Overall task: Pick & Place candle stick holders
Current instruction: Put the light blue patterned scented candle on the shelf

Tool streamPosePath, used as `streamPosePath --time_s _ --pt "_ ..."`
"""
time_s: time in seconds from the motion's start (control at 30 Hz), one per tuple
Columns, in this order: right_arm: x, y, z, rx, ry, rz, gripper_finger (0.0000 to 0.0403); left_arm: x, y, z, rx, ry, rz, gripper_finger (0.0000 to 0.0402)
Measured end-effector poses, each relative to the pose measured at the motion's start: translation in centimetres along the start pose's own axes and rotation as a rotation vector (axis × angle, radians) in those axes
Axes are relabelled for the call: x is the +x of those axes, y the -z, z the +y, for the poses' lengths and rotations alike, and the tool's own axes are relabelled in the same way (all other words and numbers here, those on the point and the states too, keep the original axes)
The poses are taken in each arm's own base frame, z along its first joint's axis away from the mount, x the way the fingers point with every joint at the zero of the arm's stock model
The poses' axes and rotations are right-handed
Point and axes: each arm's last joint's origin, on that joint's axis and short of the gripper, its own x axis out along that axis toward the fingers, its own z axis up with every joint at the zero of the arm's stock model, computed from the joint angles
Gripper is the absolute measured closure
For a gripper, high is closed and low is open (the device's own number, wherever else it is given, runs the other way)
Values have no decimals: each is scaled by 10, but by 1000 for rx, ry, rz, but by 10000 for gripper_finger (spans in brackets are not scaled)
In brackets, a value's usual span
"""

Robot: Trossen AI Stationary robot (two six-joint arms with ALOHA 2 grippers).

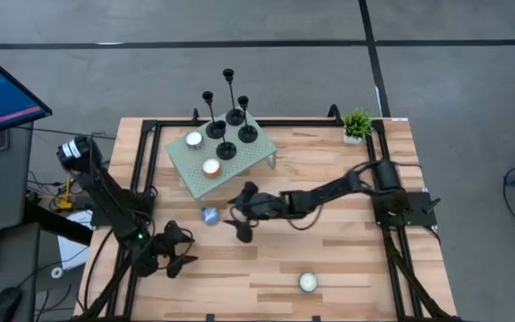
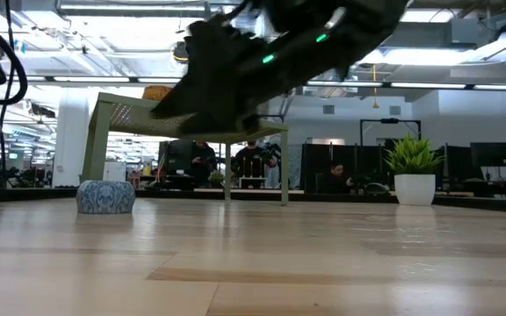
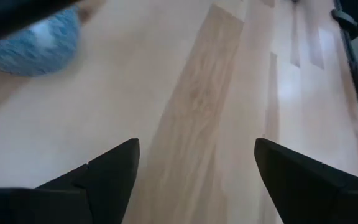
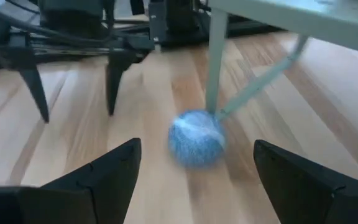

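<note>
Table (image 1: 329, 259): light wooden slat top with a black frame, carrying everything listed below.
Right arm (image 1: 329, 190): reaching in from the right edge across the middle of the table toward the stand.
Left arm (image 1: 105, 192): sitting at the near left corner of the table, well apart from the stand.
Stand (image 1: 206, 178): pale green perforated metal, sitting on thin legs at the far left-centre of the table and turned at an angle.
Candle stick holders (image 1: 226, 148): four slim black holders with round disc bases, all standing upright in a cluster on the far half of the stand top; none is being touched by either gripper.
Right gripper (image 1: 241, 217): hovering just off the near right corner of the stand, fingers (image 4: 98, 180) spread wide and holding nothing; the blue tealight is lying ahead of the gap, beside a stand leg.
Left gripper (image 1: 184, 249): fingers (image 3: 104, 174) spread wide over bare wood, gripping nothing.
Potted plant (image 1: 357, 124): small, green, in a white pot at the far right of the table.
Blue tealight (image 1: 209, 215): lying on the table, just beside the near edge of the stand.
Tealights on stand (image 1: 194, 139): two, one silver-white and one orange-toned, sitting on the stand top beside the holders.
White tealight (image 1: 308, 283): sitting alone near the front edge of the table.
</note>
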Motion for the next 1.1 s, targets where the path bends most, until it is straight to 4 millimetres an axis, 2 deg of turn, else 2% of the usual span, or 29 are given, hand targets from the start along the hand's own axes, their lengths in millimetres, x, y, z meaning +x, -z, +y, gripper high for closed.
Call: streamPosePath --time_s 0.13,0.37,0.5,0.6,0.8,0.97,1.1 --pt "34 3 -1 -28 -37 -6 101 -7 -6 6 22 -28 -12 82" --pt "72 10 -9 -53 -33 -10 101 -14 -10 13 61 -65 0 82" --pt "83 7 -7 -66 -36 -33 101 -13 -10 13 66 -71 1 82" --pt "92 16 -10 -68 -32 -10 100 -14 -10 14 72 -78 -7 82" --pt "106 17 -10 -100 -26 -24 77 -14 -10 15 77 -89 -29 82" --pt "110 20 -12 -92 -19 -16 49 -14 -10 15 77 -90 -32 82" --pt "110 23 -13 -97 -14 22 45 -14 -11 15 77 -94 -43 82"
